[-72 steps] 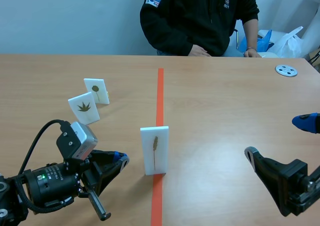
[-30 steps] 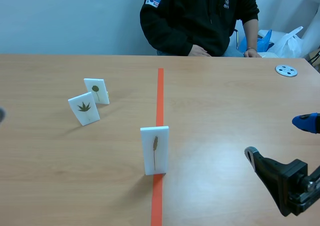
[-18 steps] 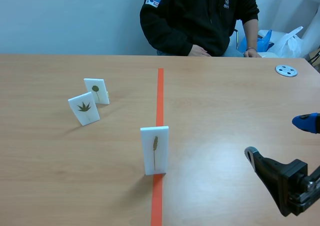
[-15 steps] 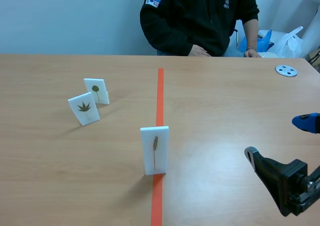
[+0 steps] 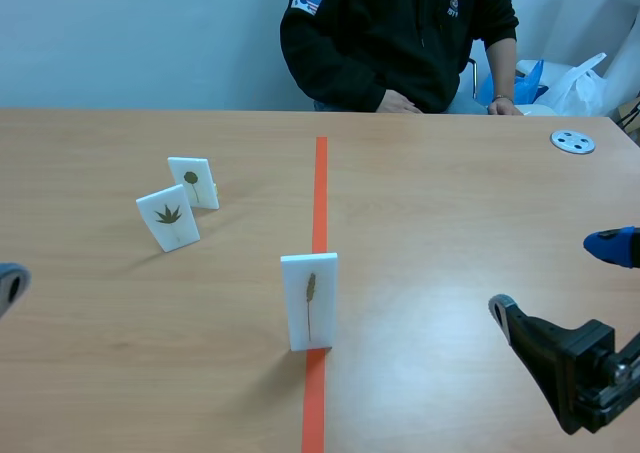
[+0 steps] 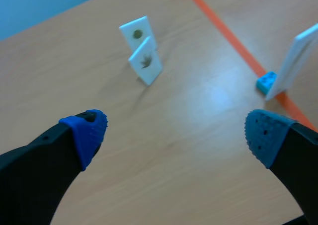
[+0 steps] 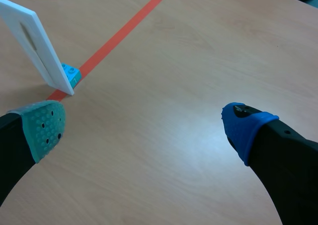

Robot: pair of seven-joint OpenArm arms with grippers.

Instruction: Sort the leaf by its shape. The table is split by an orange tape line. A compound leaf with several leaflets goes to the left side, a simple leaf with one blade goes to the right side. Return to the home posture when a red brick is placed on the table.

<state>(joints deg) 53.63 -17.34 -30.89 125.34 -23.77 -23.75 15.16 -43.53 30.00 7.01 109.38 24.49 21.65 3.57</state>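
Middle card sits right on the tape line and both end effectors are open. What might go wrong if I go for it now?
The middle card stands upright on a thin edge, propped by a small blue brick; a nudge from the right end effector may tip it instead of gripping it. The leaning star-leaf card stands close to the round-leaf card, so a left end effector sweep could knock both.

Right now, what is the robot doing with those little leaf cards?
Nothing is being held. Both tools are open: the left tool hangs left of the orange line, the right tool right of it. The slim-leaf card stands on the line, not yet sorted. The jagged-leaf card and the round-leaf card stand on the left side. A person sits across the table.
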